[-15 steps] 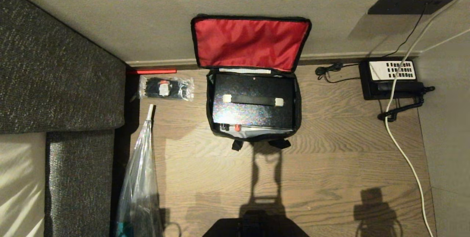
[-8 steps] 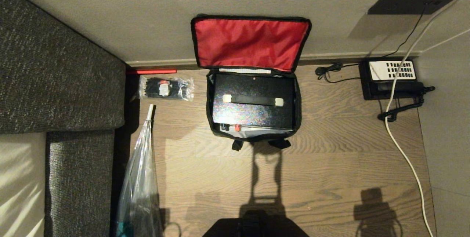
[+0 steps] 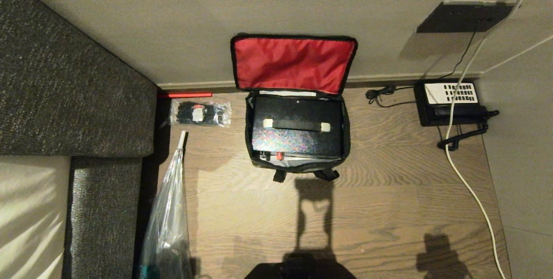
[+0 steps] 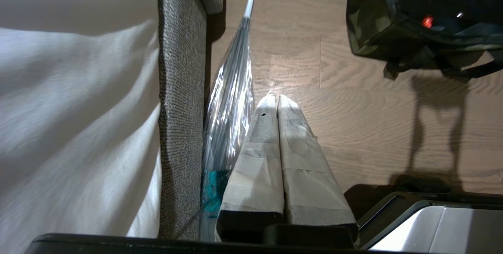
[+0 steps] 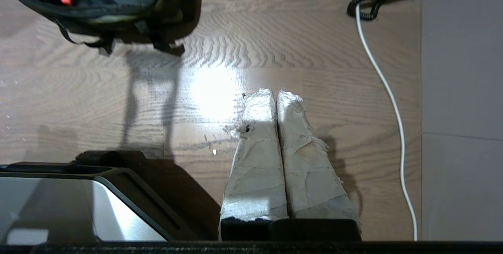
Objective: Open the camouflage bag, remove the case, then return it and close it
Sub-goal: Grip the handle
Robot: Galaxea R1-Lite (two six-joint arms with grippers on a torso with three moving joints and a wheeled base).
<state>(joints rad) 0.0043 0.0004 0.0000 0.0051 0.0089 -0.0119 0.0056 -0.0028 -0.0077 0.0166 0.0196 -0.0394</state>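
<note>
**Both grippers pressed closed above the floor, bag open beyond them**

The left gripper hangs over the wood floor with its taped fingers pressed together, holding nothing; just beside it lies the clear plastic bag along the sofa; the right gripper hangs likewise, fingers together and empty, a white cable trailing near it; farther ahead, between the two grippers, stands the camouflage bag, its red-lined lid flap leaning back on the wall; the case lies inside it, handle up; a black telephone sits beyond the right gripper.
</note>
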